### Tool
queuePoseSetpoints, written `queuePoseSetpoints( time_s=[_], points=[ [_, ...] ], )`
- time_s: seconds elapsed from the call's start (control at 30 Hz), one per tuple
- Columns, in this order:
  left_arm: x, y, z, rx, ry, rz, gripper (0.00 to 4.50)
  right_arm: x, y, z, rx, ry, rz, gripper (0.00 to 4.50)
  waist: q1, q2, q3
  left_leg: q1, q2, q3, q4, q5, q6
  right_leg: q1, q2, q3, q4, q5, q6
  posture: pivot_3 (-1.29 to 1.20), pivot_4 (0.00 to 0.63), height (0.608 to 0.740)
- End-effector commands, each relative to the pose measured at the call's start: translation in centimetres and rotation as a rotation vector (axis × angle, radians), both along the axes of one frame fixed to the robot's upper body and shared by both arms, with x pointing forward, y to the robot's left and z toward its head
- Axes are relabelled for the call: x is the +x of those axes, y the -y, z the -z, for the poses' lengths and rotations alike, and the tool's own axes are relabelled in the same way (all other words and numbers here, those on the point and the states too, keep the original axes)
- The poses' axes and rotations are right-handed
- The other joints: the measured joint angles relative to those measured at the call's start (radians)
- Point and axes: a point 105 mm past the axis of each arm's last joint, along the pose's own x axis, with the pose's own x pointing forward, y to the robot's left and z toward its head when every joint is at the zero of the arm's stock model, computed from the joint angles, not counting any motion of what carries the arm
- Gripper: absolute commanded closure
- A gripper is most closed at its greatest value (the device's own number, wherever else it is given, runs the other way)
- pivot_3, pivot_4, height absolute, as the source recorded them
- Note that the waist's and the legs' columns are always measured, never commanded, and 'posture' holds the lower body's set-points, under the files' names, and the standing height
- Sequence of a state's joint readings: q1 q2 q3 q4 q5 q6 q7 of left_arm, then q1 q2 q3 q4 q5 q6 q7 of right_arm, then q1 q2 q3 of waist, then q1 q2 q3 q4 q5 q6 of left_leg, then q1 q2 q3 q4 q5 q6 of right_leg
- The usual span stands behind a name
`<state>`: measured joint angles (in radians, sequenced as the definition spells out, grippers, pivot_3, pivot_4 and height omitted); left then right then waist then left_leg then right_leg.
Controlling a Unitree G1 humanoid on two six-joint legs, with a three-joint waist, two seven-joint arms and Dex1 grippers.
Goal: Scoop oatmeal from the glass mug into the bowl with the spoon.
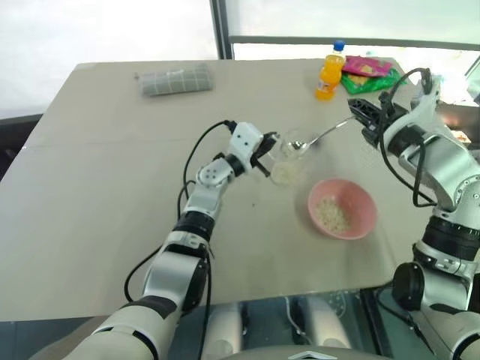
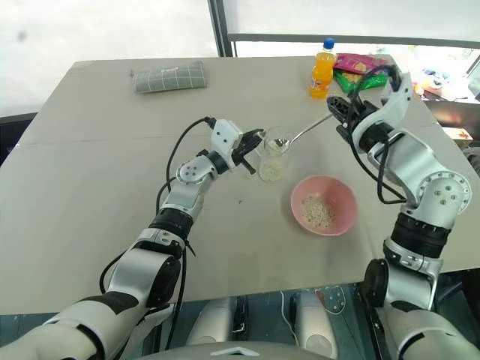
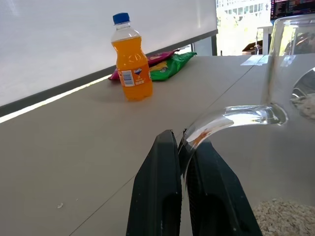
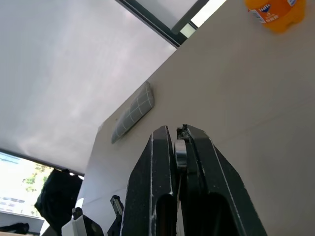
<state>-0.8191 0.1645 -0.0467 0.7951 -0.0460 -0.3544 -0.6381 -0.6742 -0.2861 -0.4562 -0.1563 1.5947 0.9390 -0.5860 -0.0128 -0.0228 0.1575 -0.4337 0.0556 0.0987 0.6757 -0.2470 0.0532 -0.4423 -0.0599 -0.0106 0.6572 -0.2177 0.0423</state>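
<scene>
In the head views, the left gripper (image 1: 264, 155) is clamping the glass mug (image 1: 289, 159) by its handle, left of the bowl (image 1: 343, 208), which is holding oatmeal (image 1: 333, 214). The right gripper (image 2: 341, 111) is gripping the spoon (image 2: 298, 135), its tip at the mug's rim; tipping it could scatter oats over the beige table (image 1: 112, 187).

In the left wrist view, black fingers (image 3: 153, 191) are pinching the handle, with an orange bottle (image 3: 131, 60) standing far off by the window.

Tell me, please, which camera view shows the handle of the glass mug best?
The left wrist view: the clear curved handle of the glass mug sits close up, pinched by the left gripper. In both eye views the mug is small and the gripper hides its handle. The right wrist view looks elsewhere.
</scene>
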Motion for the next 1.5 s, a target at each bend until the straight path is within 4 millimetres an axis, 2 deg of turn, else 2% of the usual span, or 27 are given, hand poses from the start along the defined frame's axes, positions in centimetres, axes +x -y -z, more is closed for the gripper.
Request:
queuePoseSetpoints(
  time_s=[0.03,0.3,0.67,1.03,1.23,1.5],
  points=[
    [0.0,-0.3,-1.5,-0.088,0.024,0.002,4.47,-0.8,0.4,-0.9,0.067,0.035,0.015,4.5,0.0,0.0,0.0,0.0,0.0,0.0,0.0,0.0,0.0,0.0,0.0,0.0,0.0,0.0,0.0,0.0,0.15,0.74],
    [0.0,-0.7,-1.1,-0.141,-0.007,0.004,4.47,-1.1,1.3,-0.7,0.184,0.021,0.031,4.5,-0.001,0.0,0.0,0.0,0.0,-0.001,0.0,0.0,0.0,0.0,0.0,0.0,0.0,0.0,0.0,0.0,0.15,0.74],
    [-0.2,-0.2,-1.1,-0.162,-0.015,0.031,4.47,-1.3,0.7,0.1,0.282,0.0,0.037,4.5,-0.001,0.0,0.0,0.0,0.0,-0.001,0.0,0.0,0.0,0.0,0.0,0.001,0.0,0.0,0.0,0.0,0.15,0.74],
    [-0.3,0.0,-1.0,-0.159,-0.023,0.04,4.47,-1.8,1.2,0.8,0.343,-0.002,0.065,4.5,-0.001,0.0,0.0,0.0,0.0,-0.002,0.0,0.0,0.0,0.0,0.0,0.001,0.0,0.0,0.0,0.0,0.15,0.74],
    [-0.2,-0.1,-0.8,-0.151,-0.027,0.034,4.47,-2.2,1.4,0.0,0.367,0.005,0.057,4.5,-0.001,0.0,0.0,0.0,0.0,-0.002,0.0,0.0,0.0,0.0,0.0,0.001,0.0,0.0,0.0,0.0,0.15,0.74],
    [-0.3,0.0,-0.5,-0.144,-0.034,0.041,4.47,-2.7,2.9,-0.8,0.421,0.016,0.065,4.5,0.0,0.0,0.0,0.0,0.0,-0.002,0.0,0.0,0.0,0.0,0.0,0.001,0.0,0.0,0.0,0.0,0.15,0.74]
  ],
)
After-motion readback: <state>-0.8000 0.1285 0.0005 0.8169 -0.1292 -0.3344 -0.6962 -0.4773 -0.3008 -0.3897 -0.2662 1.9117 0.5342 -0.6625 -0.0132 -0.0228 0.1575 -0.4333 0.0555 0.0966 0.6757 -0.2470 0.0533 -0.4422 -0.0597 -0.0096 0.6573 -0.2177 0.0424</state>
